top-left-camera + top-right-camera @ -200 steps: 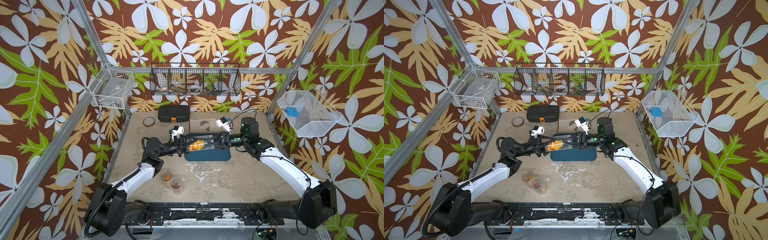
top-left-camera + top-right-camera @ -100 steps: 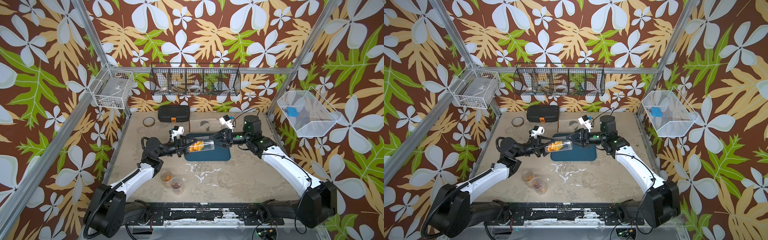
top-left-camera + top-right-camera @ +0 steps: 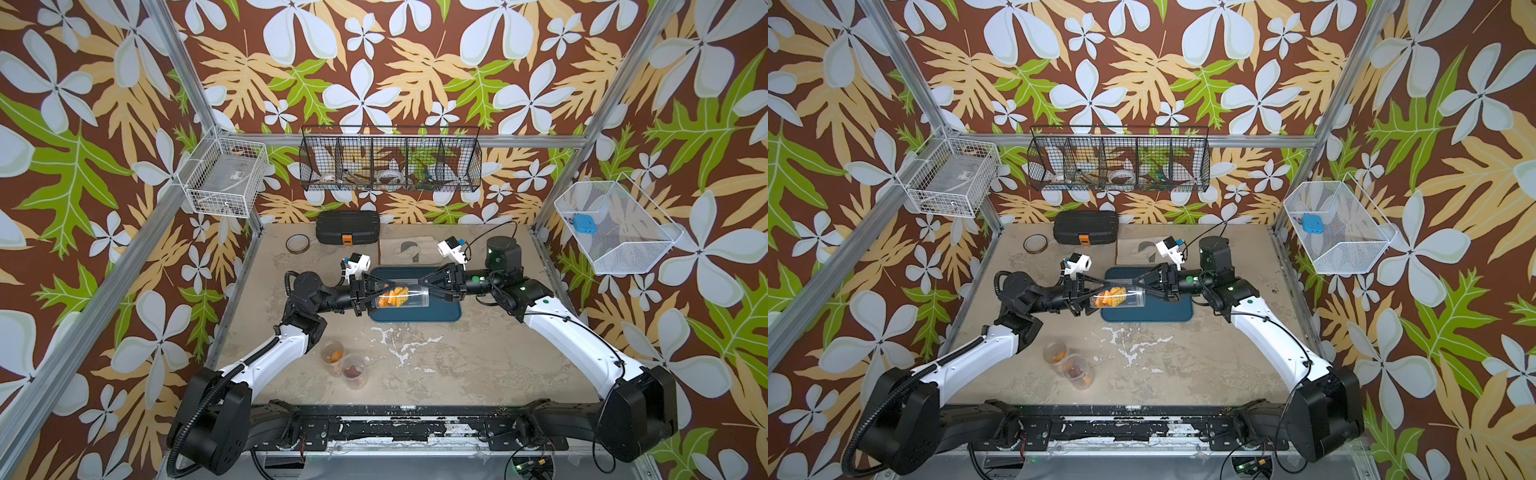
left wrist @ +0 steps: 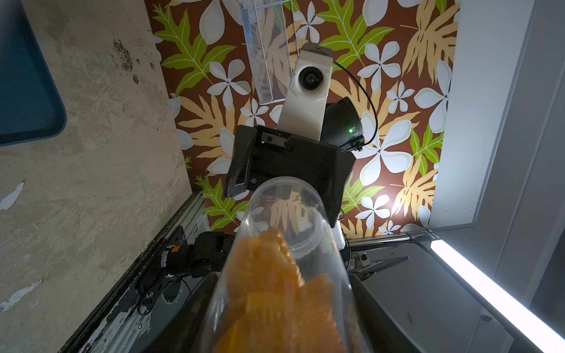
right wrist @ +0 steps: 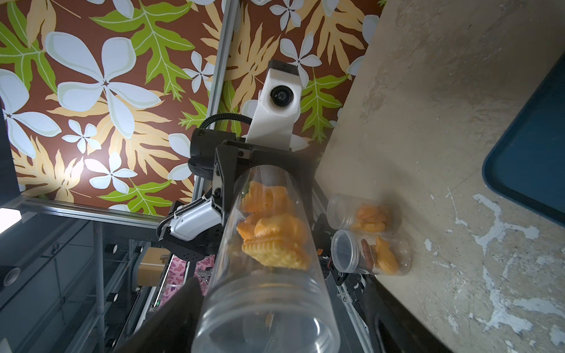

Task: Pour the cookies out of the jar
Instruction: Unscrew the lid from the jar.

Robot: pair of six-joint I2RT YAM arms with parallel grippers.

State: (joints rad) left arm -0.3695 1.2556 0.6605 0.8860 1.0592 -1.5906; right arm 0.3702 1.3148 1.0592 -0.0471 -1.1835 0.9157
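A clear jar [image 3: 409, 296] [image 3: 1128, 297] lies level in the air above the left end of the blue tray [image 3: 444, 312] [image 3: 1169, 312]. Orange-yellow cookies [image 3: 392, 298] [image 3: 1109, 298] [image 4: 269, 275] [image 5: 272, 235] are heaped in its closed end. My left gripper [image 3: 380, 296] [image 3: 1100, 297] [image 4: 281, 330] is shut on that closed end. My right gripper [image 3: 424, 293] [image 3: 1140, 291] [image 5: 275, 324] straddles the threaded mouth end. One of its fingers [image 5: 180, 311] lies against the jar; a gap shows at the other finger [image 5: 385, 321]. I cannot tell whether a lid is on.
Two more small clear jars [image 3: 332, 354] [image 3: 353, 368] with cookies stand near the table's front left. A black case [image 3: 348, 226] and a tape ring [image 3: 297, 243] lie at the back. Wire baskets hang on the walls.
My right gripper's jaws are still open around the jar's mouth end. The left gripper and the jar have stayed in place.
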